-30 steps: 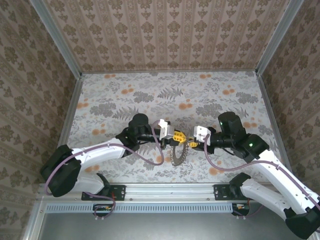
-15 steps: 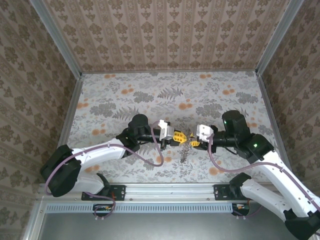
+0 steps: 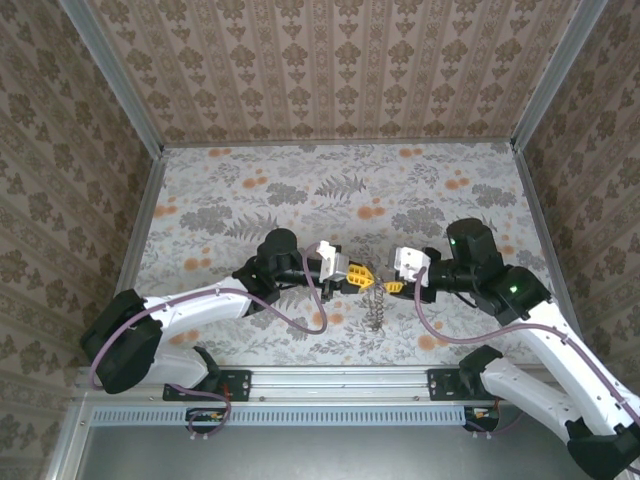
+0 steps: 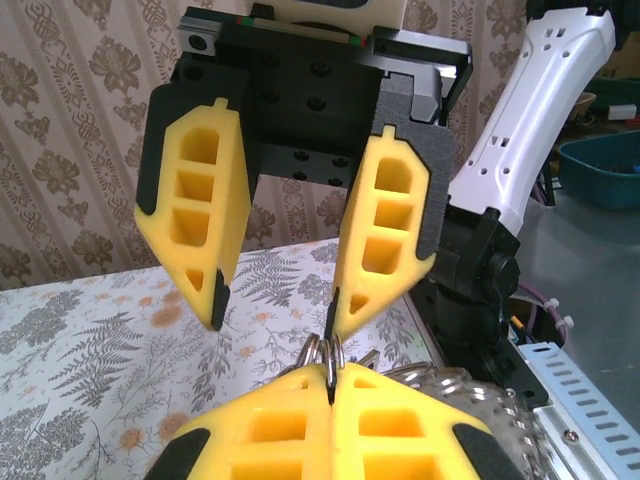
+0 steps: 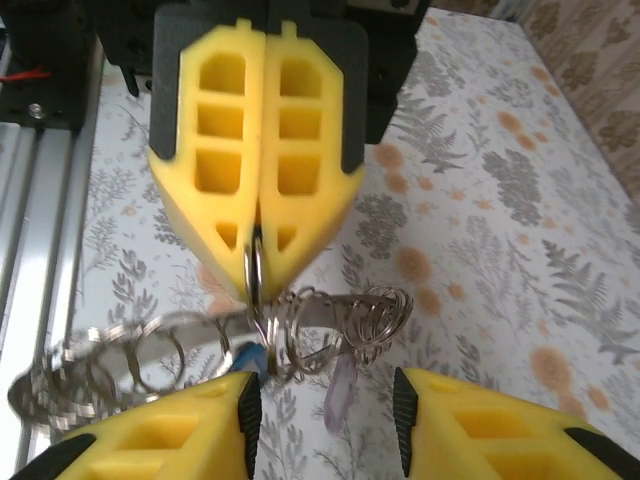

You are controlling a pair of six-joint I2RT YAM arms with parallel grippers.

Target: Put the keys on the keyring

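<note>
In the right wrist view, the right gripper (image 5: 322,388) sits at the bottom of the frame, its yellow fingers wide apart and holding nothing. Just past it, in the middle, the keys (image 5: 340,320) dangle from the left gripper (image 5: 256,265), which is squeezed tight on them. Behind lies the flowery table (image 5: 480,150).

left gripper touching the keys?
Touching. The right wrist view shows the left gripper with its fingertips shut on a ring at the top of the keys.
</note>
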